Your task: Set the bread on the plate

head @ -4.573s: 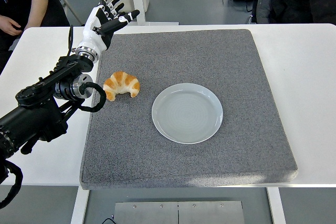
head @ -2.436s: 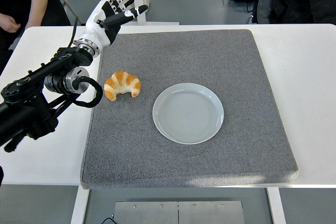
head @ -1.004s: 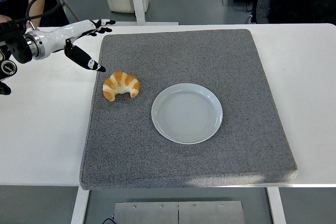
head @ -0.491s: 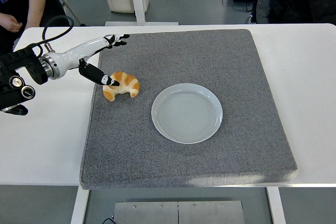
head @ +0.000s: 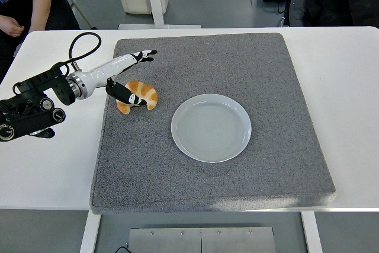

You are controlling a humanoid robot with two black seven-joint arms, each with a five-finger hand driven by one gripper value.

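The robot's white-and-black left hand (head: pixel 125 75) is reaching in from the left of the frame toward the golden-brown crescent-shaped croissant (head: pixel 138 95), which is lying on the grey felt mat (head: pixel 207 45) at centre left, just left of the round pale-grey plate (head: pixel 211 127) and not touching it. The fingers are spreading wide, the long ones pointing past the bread's upper side and the thumb lying across its left end, gripping nothing yet, so this looks like the grasping step. Next the fingers would need closing around the croissant before lifting it rightward onto the plate; the right hand is not showing
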